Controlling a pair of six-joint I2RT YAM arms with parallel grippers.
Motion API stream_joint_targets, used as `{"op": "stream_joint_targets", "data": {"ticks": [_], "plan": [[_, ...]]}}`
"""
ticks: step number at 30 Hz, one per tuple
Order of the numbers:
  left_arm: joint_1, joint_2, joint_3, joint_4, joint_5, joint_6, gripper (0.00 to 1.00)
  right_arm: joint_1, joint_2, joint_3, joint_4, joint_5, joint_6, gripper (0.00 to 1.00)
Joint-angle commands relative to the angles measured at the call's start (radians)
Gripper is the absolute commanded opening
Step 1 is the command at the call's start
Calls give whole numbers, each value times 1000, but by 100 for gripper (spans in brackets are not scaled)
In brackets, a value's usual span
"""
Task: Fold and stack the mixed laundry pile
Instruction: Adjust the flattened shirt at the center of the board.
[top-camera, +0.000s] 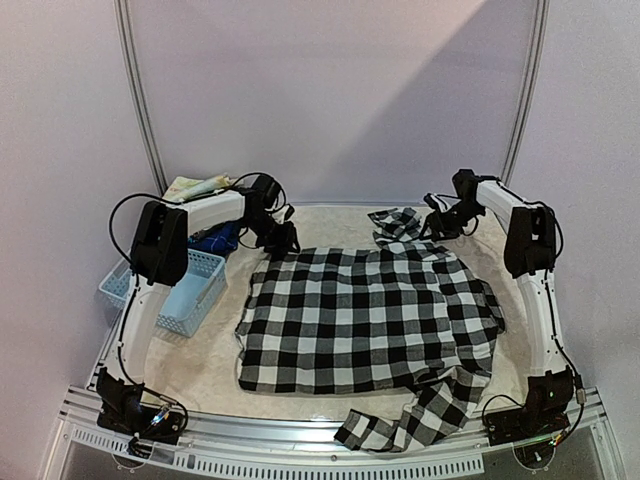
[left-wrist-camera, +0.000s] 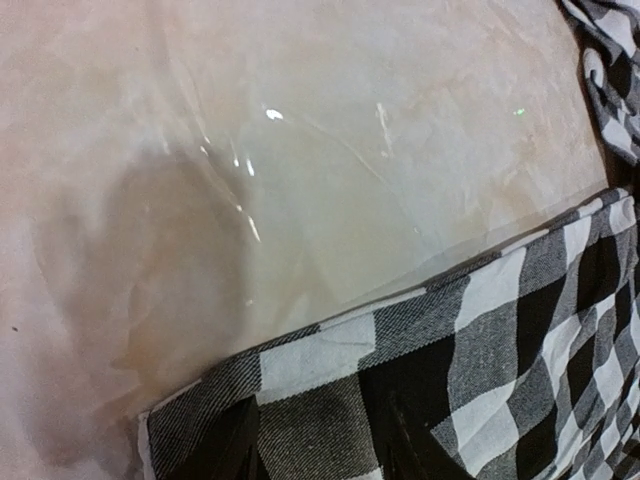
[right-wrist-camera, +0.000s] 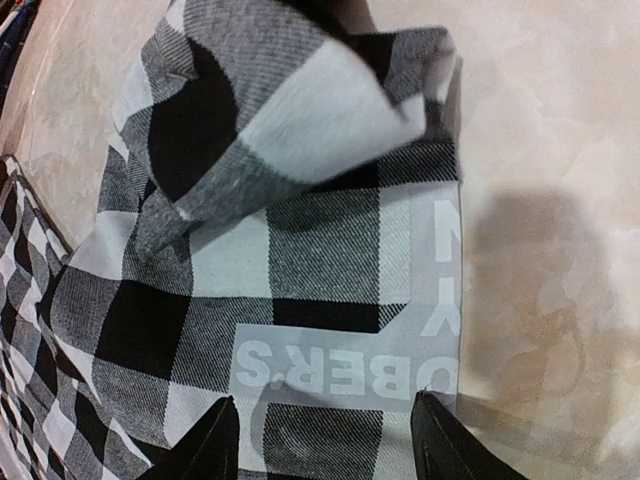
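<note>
Top external, near to far: finds one sleeve (top-camera: 400, 425) of the black-and-white checked shirt (top-camera: 365, 320) trailing over the table (top-camera: 210, 365) edge at 5 o'clock, with the body spread flat across the middle. Puts the left gripper (top-camera: 280, 240) on the shirt's far corner at 11 o'clock. Puts the right gripper (top-camera: 437, 225) at 1 o'clock, by a bunched fold (top-camera: 395, 225) of the same cloth. Reads both claws as spread, pinching nothing: right fingers (right-wrist-camera: 210, 440) plainly apart over printed cloth, left tips (left-wrist-camera: 228, 450) seemingly apart, hard to pick out against black checks. Leaves the dark blue printed piece (top-camera: 215, 240) and floral cloth (top-camera: 195, 187) waiting at 10 o'clock by the light blue basket (top-camera: 175, 295). Looks like flattening finished, first fold pending. Calls next for closing on both far corners and drawing them toward 6 o'clock.
</note>
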Motion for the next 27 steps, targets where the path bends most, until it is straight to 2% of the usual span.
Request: {"op": "stream_joint_targets", "data": {"ticks": [1, 5, 9, 12, 15, 20, 27], "plan": [[32, 63, 40, -22, 1, -19, 43, -16, 23, 14, -27, 19, 23, 59], [26, -11, -20, 16, 6, -25, 43, -15, -122, -130, 110, -110, -9, 59], [24, -89, -92, 64, 0, -34, 44, -8, -250, -267, 321, -241, 59, 59], [15, -121, -117, 63, -10, -35, 44, 3, -214, -234, 392, -325, 167, 58], [7, -148, -145, 61, -16, -34, 44, 5, -98, -142, 440, -388, 338, 55], [4, -184, -157, 38, -33, -19, 44, 10, -13, -219, 591, -444, 582, 54], [2, -211, -151, 36, -37, -27, 44, 16, 1, -259, 527, -379, 629, 54]]}}
